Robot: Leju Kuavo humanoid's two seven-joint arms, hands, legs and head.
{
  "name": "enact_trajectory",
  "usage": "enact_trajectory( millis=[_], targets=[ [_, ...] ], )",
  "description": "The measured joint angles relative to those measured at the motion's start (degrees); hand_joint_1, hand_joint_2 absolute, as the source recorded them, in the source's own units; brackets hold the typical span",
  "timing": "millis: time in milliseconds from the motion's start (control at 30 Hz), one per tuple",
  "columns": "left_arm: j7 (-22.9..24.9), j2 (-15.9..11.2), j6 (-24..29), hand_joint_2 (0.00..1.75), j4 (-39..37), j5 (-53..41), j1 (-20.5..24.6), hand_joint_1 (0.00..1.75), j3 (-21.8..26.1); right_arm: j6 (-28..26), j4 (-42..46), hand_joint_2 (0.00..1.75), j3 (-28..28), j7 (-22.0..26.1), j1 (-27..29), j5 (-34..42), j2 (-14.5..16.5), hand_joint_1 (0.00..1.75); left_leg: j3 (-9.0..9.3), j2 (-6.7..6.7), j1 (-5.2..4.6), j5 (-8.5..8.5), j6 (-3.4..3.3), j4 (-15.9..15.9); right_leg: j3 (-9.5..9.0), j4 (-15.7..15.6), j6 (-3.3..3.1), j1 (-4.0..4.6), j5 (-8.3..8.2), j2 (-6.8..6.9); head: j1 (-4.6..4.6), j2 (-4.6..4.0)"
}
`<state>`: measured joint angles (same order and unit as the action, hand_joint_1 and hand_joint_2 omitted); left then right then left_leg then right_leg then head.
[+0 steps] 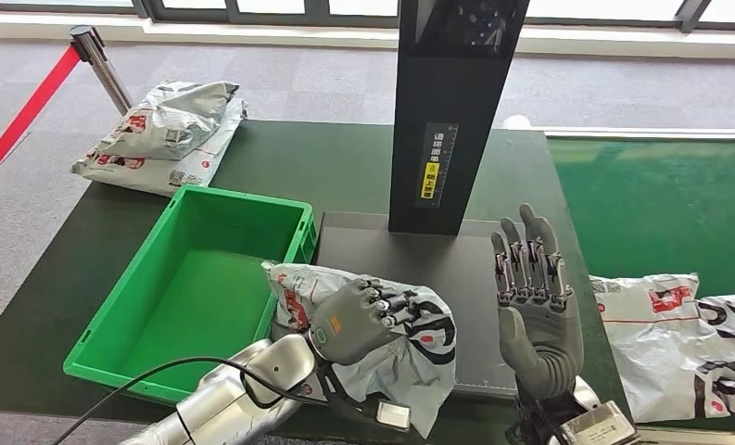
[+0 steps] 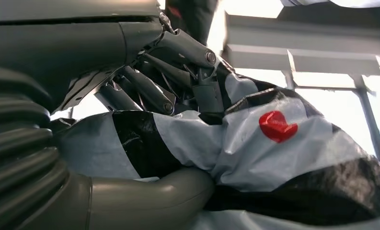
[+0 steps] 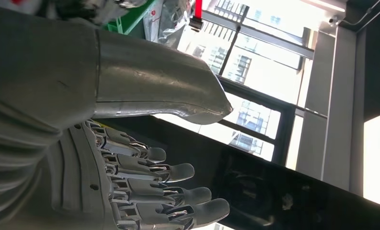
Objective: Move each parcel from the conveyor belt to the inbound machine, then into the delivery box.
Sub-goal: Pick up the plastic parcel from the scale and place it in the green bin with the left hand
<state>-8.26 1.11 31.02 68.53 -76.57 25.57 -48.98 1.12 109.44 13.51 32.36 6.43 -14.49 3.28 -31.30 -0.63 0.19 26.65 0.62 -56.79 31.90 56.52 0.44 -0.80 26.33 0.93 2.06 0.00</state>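
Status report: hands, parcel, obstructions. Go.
Left hand grips parcel between green box and machine plate. Right hand open, raised, fingers up. More parcels wait on belt. Box's near corner beside the parcel.

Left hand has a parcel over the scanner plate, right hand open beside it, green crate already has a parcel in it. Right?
Not quite. In the head view the green crate holds nothing yet. The rest stands: the left hand grips a parcel at the scanner plate, and the right hand is open beside it.

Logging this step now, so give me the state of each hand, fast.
Left hand: closed around a grey parcel, holding it.
Right hand: open, fingers straight and apart, holding nothing.
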Motion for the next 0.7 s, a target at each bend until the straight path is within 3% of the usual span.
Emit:
enact_trajectory(
  millis=[333, 533, 700],
  targets=[
    [4.18, -3.49, 5.09, 1.75, 8.39, -6.7, 0.0, 1.75, 16.34, -2.51, 0.0, 1.75, 0.0, 1.53, 1.84, 0.16, -0.63, 0.0, -0.01, -0.02, 0.02, -0.04, 0.06, 0.0, 0.07, 0.06, -0.02, 0.01, -0.01, -0.04, -0.01, 0.0],
    [8.02, -3.76, 7.76, 1.75, 9.46, -7.4, 0.79, 1.75, 23.58, -3.33, 0.0, 1.75, 0.0, 1.75, 2.03, 0.16, -0.72, 0.0, -0.03, -0.02, 0.02, -0.04, 0.06, 0.0, 0.11, 0.08, -0.03, 0.01, -0.02, -0.06, 0.0, 0.0],
    [9.8, -3.61, 6.8, 1.75, 8.72, -8.13, 2.58, 1.75, 30.34, -3.78, 0.0, 1.75, 0.0, 1.77, 2.02, 0.15, -0.72, 0.0, -0.03, -0.02, 0.02, -0.07, 0.11, 0.0, 0.13, 0.09, -0.06, 0.01, -0.04, -0.05, 0.0, 0.0]
  ],
)
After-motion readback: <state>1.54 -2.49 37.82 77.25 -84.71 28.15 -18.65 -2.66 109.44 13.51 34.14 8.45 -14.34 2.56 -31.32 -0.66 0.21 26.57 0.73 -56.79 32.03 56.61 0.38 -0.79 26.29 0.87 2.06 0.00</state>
